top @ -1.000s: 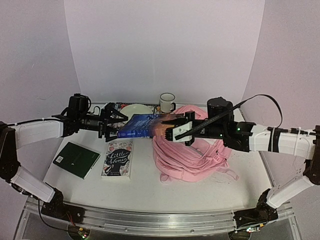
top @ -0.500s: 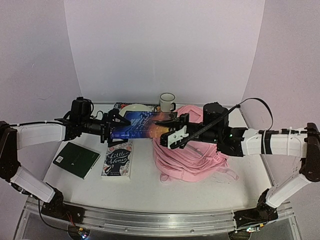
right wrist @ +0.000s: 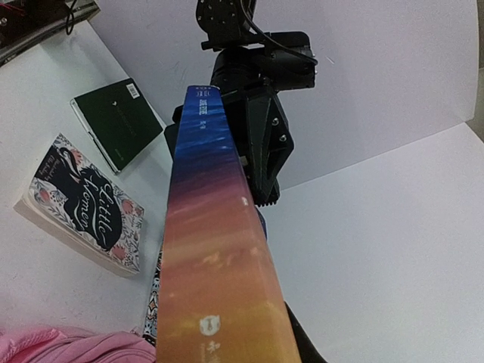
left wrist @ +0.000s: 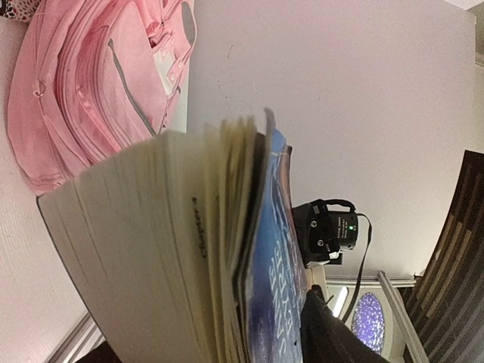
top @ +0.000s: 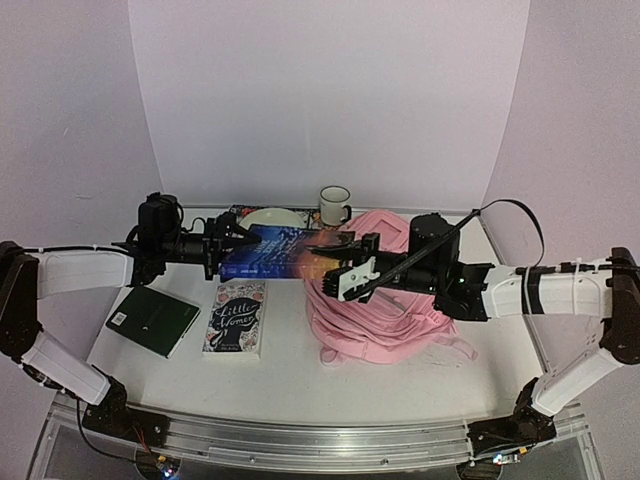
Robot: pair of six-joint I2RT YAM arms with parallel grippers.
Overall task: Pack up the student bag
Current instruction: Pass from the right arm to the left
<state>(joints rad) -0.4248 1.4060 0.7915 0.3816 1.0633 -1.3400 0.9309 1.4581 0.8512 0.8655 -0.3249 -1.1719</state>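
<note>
A thick book (top: 285, 255) with a blue-to-orange cover hangs in the air between my two grippers, left of the pink student bag (top: 390, 310). My left gripper (top: 235, 243) is shut on its left end. My right gripper (top: 340, 262) is shut on its right end, above the bag's left edge. The left wrist view shows the book's page edges (left wrist: 151, 249), one dark finger (left wrist: 333, 336) against the blue cover, and the bag (left wrist: 91, 83) beyond. The right wrist view looks along the spine (right wrist: 212, 257) to the left gripper (right wrist: 261, 162); a corner of the bag (right wrist: 45, 344) shows.
A "Little Women" book (top: 236, 318) and a dark green book (top: 152, 320) lie flat on the white table at front left. A white mug (top: 334, 205) and a pale plate (top: 270, 215) stand at the back. A patterned placemat (right wrist: 155, 302) lies under them.
</note>
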